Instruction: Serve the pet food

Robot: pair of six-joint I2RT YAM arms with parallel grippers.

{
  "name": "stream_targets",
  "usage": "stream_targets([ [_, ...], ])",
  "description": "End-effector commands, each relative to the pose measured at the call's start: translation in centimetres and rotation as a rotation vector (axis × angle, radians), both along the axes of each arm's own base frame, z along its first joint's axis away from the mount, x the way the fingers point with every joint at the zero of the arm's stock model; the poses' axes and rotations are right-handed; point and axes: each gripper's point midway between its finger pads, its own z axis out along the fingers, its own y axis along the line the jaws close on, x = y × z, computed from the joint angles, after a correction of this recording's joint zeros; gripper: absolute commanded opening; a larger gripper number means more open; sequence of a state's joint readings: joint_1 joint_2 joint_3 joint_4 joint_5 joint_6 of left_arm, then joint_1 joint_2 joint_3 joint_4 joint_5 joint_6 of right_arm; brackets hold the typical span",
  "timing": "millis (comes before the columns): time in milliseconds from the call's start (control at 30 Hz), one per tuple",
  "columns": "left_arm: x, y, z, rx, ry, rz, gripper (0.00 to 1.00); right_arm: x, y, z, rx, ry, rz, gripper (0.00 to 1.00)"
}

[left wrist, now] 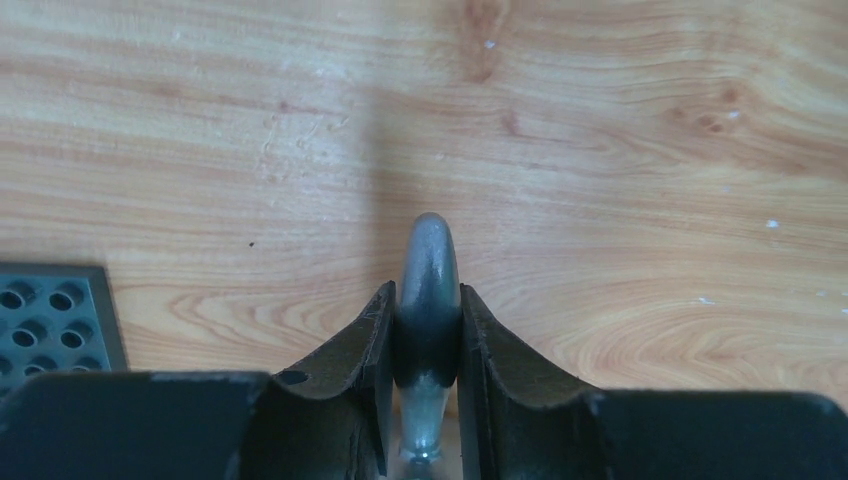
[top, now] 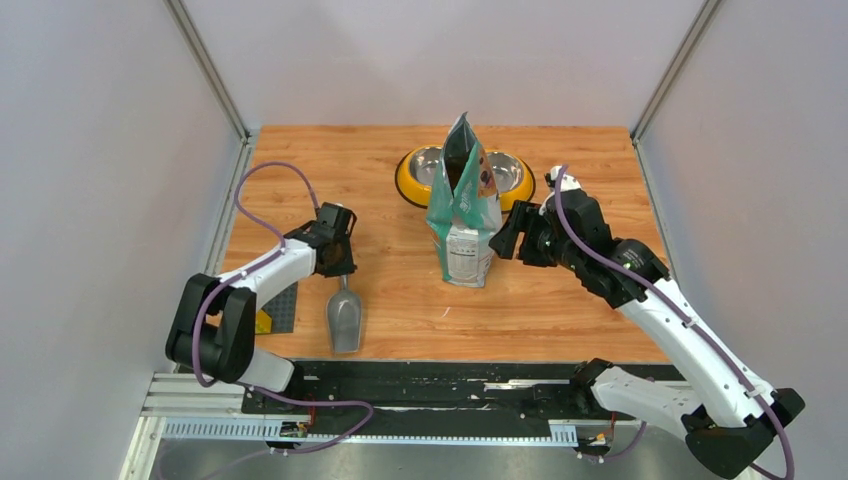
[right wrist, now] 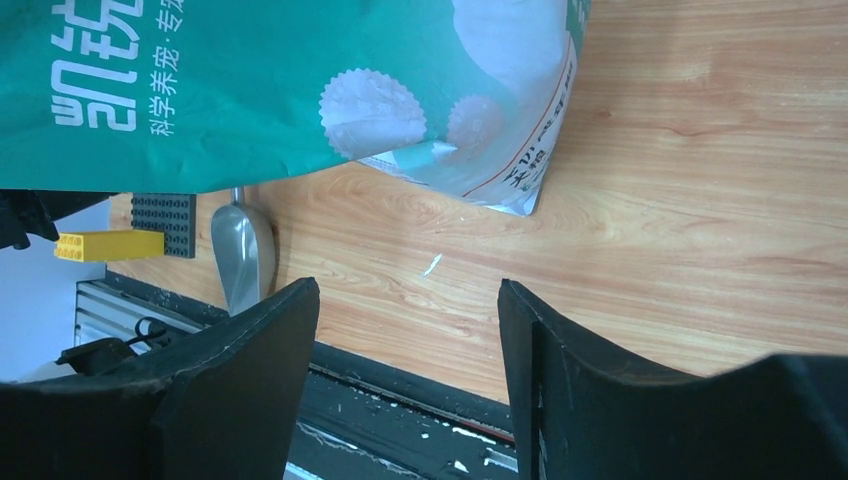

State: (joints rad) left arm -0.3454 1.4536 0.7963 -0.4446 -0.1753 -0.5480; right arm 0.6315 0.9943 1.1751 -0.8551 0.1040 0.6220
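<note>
The teal-green pouch [top: 463, 205] stands upright and open mid-table; its printed side fills the top of the right wrist view [right wrist: 250, 90]. The kibble itself is hidden inside it. Behind it sits the yellow double feeder [top: 410, 182] with two steel bowls. The grey scoop [top: 344, 315] lies on the table at the near left, bowl toward the front edge. My left gripper [top: 338, 262] is shut on the scoop's handle [left wrist: 428, 290]. My right gripper [top: 512, 235] is open and empty, just right of the pouch; its fingers [right wrist: 260, 350] stand wide apart.
A dark grey studded plate [top: 281, 306] with a yellow brick [top: 262, 322] lies at the near left edge, also in the right wrist view [right wrist: 165, 212]. The black rail [top: 430, 385] runs along the table's front. Grey walls enclose the table.
</note>
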Motion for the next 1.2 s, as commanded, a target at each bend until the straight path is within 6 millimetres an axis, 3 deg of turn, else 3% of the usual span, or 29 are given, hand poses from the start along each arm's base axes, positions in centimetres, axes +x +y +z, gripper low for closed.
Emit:
stream_targets([
  [0, 3.2, -1.5, 5.6, -0.052, -0.171, -0.073, 0.00, 0.1, 1.4, 0.8, 0.075, -0.004, 0.026, 0.66],
  [33, 3.3, -1.8, 6.2, -0.067, -0.181, -0.089, 0.00, -0.1, 1.7, 0.7, 0.083, 0.003, 0.047, 0.66],
  [133, 3.7, -3.3, 10.7, -0.139, -0.280, -0.158, 0.00, -1.4, 3.8, 0.5, 0.133, 0.026, 0.187, 0.66],
  [267, 3.2, -6.0, 18.2, -0.268, -0.439, -0.254, 0.00, -2.1, 6.2, 1.5, 0.206, 0.010, 0.299, 0.66],
  [367, 2.4, -7.6, 24.4, -0.319, -0.571, -0.291, 0.00, -2.0, 8.0, 2.2, 0.197, -0.038, 0.303, 0.73],
  [567, 1.5, -7.8, 31.2, -0.336, -0.664, -0.216, 0.00, -1.8, 12.9, 3.4, 0.070, -0.172, 0.243, 0.80],
  [733, 0.8, -8.1, 34.7, -0.359, -0.708, -0.210, 0.00, -0.3, 17.0, 6.0, 0.005, -0.283, 0.164, 0.70],
  [1033, -0.4, -8.3, 37.8, -0.409, -0.754, -0.223, 0.00, 3.9, 19.7, 6.9, -0.158, -0.423, 0.018, 0.61],
  [1167, -0.8, -8.2, 38.3, -0.417, -0.758, -0.233, 0.00, 4.7, 20.8, 7.2, -0.169, -0.451, 0.012, 0.36],
])
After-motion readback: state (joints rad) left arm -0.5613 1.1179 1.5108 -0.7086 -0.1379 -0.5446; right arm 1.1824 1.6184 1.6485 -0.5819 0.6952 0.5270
